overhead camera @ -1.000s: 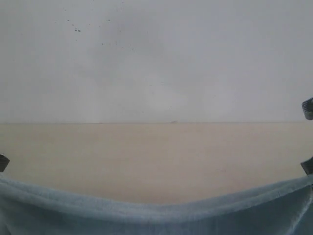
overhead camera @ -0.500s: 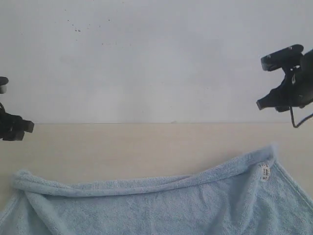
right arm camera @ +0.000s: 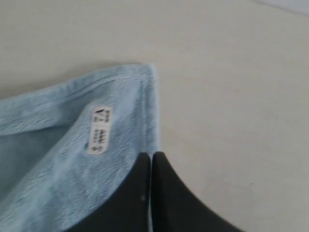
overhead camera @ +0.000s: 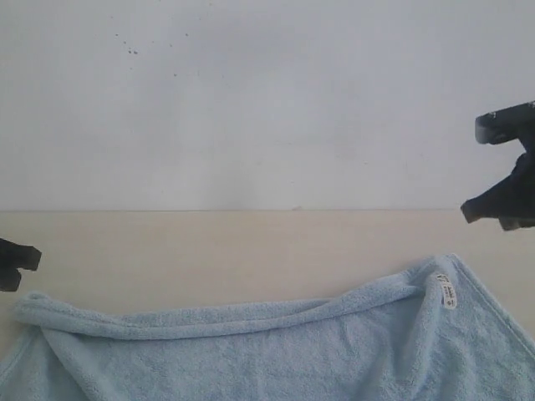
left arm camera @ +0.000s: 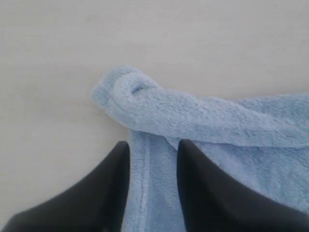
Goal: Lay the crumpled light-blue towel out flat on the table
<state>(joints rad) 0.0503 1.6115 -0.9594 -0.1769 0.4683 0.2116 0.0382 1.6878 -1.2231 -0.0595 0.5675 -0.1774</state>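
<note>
The light-blue towel (overhead camera: 276,351) lies on the beige table (overhead camera: 251,246) along the near edge. Its far hem is rolled over into a long fold running from the left corner (left arm camera: 130,89) to the right corner. The white label (overhead camera: 447,292) shows by the right corner, also as the label (right arm camera: 99,129) in the right wrist view. My left gripper (overhead camera: 25,257) hovers just beyond the left corner, open (left arm camera: 153,145), with towel visible below the gap and nothing held. My right gripper (overhead camera: 470,213) hangs above the right corner, shut (right arm camera: 151,155) and empty.
A plain white wall (overhead camera: 267,100) rises behind the table's far edge. Bare tabletop stretches between the towel's rolled hem and the wall. The towel's near part runs out of the exterior view at the bottom.
A second ago the towel hung stretched across the bottom of the view; it now lies on the table, released. The left gripper has dropped lower and the right has moved leftward.
</note>
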